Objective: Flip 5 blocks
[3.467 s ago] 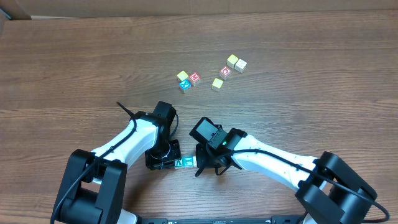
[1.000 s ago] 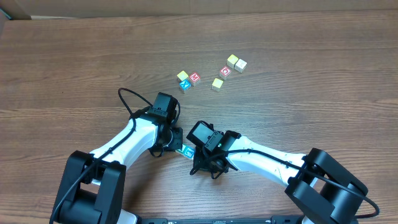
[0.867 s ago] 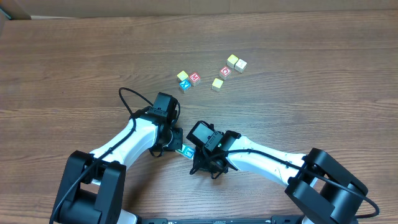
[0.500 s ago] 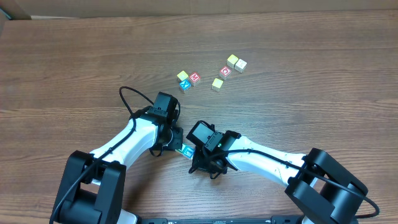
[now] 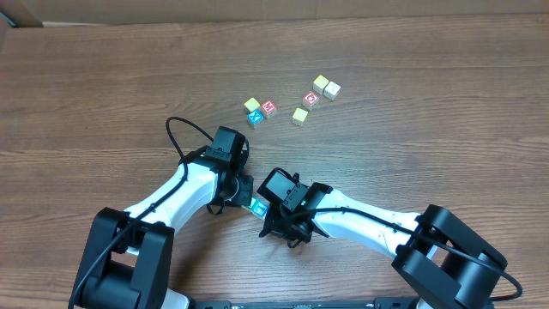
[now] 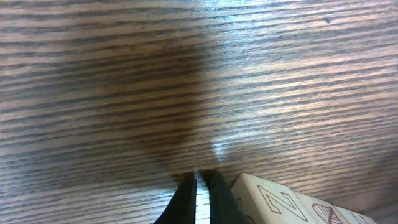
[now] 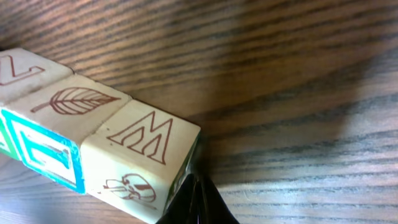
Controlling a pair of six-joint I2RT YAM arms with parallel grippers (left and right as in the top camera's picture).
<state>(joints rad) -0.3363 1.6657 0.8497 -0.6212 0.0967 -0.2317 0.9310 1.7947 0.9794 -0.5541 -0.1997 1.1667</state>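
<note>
**Overhead.** Two small groups of loose blocks (image 5: 268, 107) are seen on the counter (image 5: 429, 154), well apart from both arms, toward 12 o'clock. A short row of blocks (image 5: 256, 205), showing teal, is wedged between the left gripper (image 5: 242, 196) at its 10 o'clock and the right gripper (image 5: 269, 220) at its 4 o'clock. The row is largely hidden here, and neither gripper's state can be read.

**Left wrist.** The left gripper is seen closed to a thin tip, with nothing held. The Z block (image 6: 283, 200) lies just beside it at 4 o'clock. From this stance a sideways nudge is likely to slide the block along the smooth wood rather than tip it over.

**Right wrist.** The right gripper (image 7: 194, 198) is closed to a single point and empty, and it is set against the lower corner of the M block (image 7: 140, 149). The leaf block (image 7: 65, 102) and the Z block continue the row toward 10 o'clock, each touching the next.

Because the three touch, a push on one is likely to be passed down the whole row. Several blocks may then be shifted or spun flat, with none rolled onto a new face. If pressure is applied from both ends at once, the row may buckle and a block may be thrown clear. With the tips this near, the two grippers may also be knocked together.
</note>
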